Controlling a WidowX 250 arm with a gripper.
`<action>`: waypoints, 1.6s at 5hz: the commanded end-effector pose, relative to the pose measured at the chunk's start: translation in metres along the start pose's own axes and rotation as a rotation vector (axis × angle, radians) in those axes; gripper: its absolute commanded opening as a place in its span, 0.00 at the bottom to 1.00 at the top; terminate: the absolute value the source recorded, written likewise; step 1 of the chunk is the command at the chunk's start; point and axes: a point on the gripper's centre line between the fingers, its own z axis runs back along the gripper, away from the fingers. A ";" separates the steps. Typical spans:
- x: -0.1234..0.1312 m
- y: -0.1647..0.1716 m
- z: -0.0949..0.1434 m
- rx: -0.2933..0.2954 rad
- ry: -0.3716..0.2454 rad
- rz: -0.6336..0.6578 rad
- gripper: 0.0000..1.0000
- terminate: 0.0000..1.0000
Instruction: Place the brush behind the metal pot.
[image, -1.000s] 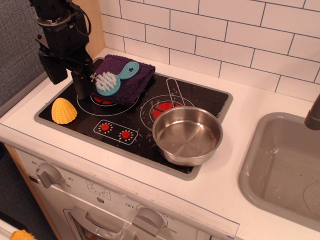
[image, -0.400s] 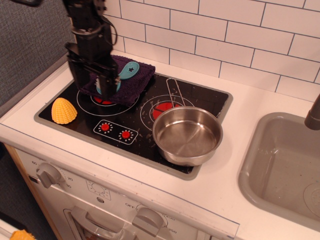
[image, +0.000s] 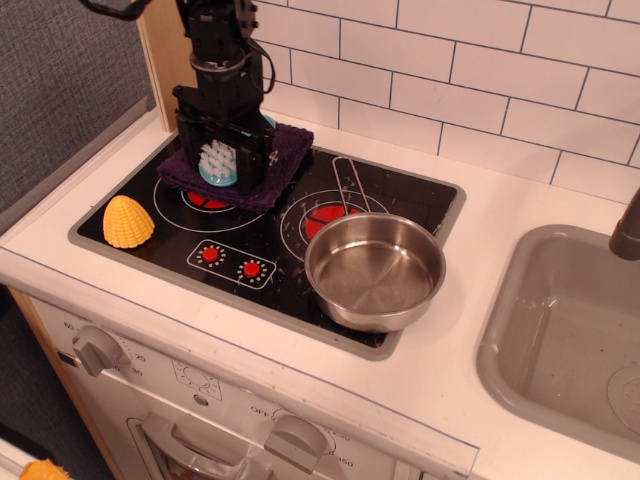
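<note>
The teal-blue brush (image: 217, 165) lies on a purple cloth (image: 278, 158) at the back left of the black toy hob; its white bristles face up. My black gripper (image: 220, 158) hangs right over it, open, with one finger on each side of the brush head and low around it. The brush handle is hidden behind the gripper. I cannot tell whether the fingers touch the brush. The shiny metal pot (image: 375, 270) stands empty on the hob's front right, with its thin wire handle pointing to the back.
A yellow ribbed shell toy (image: 128, 222) lies on the hob's front left. A grey sink basin (image: 560, 330) is at the right, with a dark tap (image: 627, 232) above it. A white tiled wall runs along the back. Oven knobs (image: 95, 350) are on the front panel.
My gripper has moved right and towards the back, from the left of the cloth to directly over the brush, and its fingers now straddle the brush head. The brush and the pot have not moved.
</note>
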 end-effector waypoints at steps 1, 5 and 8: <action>0.005 -0.010 0.045 0.031 -0.116 -0.024 0.00 0.00; 0.053 -0.144 0.056 -0.136 -0.163 -0.234 0.00 0.00; 0.051 -0.140 0.072 -0.047 -0.166 -0.216 1.00 0.00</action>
